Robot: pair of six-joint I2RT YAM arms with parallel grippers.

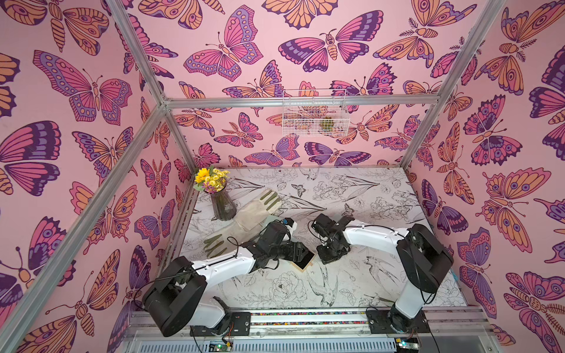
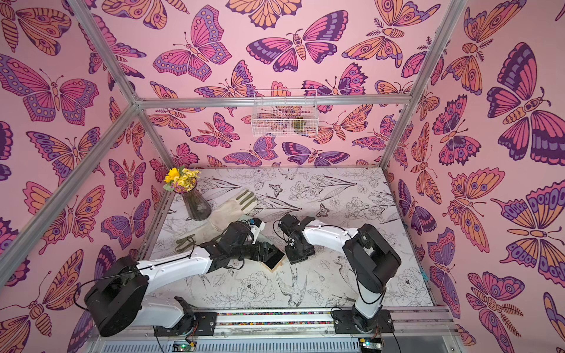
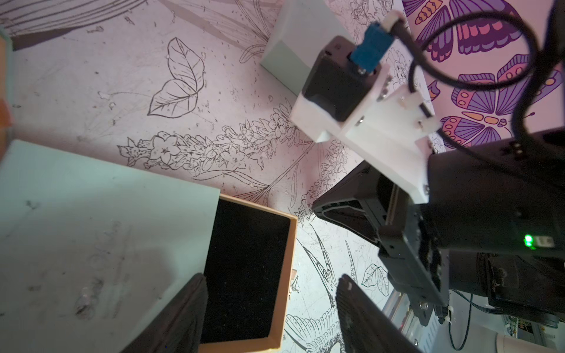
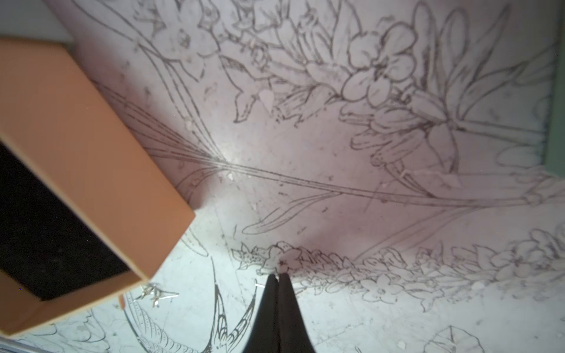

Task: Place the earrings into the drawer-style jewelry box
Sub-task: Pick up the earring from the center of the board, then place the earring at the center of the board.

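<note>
drawer (image 3: pixel 244 238) open, empty | one earring (image 4: pixel 156 295) outside, lower left | right gripper (image 4: pixel 279 276) pressed together | left gripper (image 3: pixel 270 276) spread above drawer

The jewelry box (image 3: pixel 107 232) was pale mint, its drawer (image 3: pixel 244 343) tan, lined black. The worktop (image 1: pixel 367 275) was white with black-line flowers and birds; the walls (image 1: pixel 76 91) were pink with purple-orange butterflies.

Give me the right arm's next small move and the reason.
Probably lift the right gripper straight up a little. Its jaws are shut with the tips down near the tabletop, and whether they pinch anything is not visible. A silvery earring lies beside the corner of the open drawer, whose black lining looks empty.
</note>
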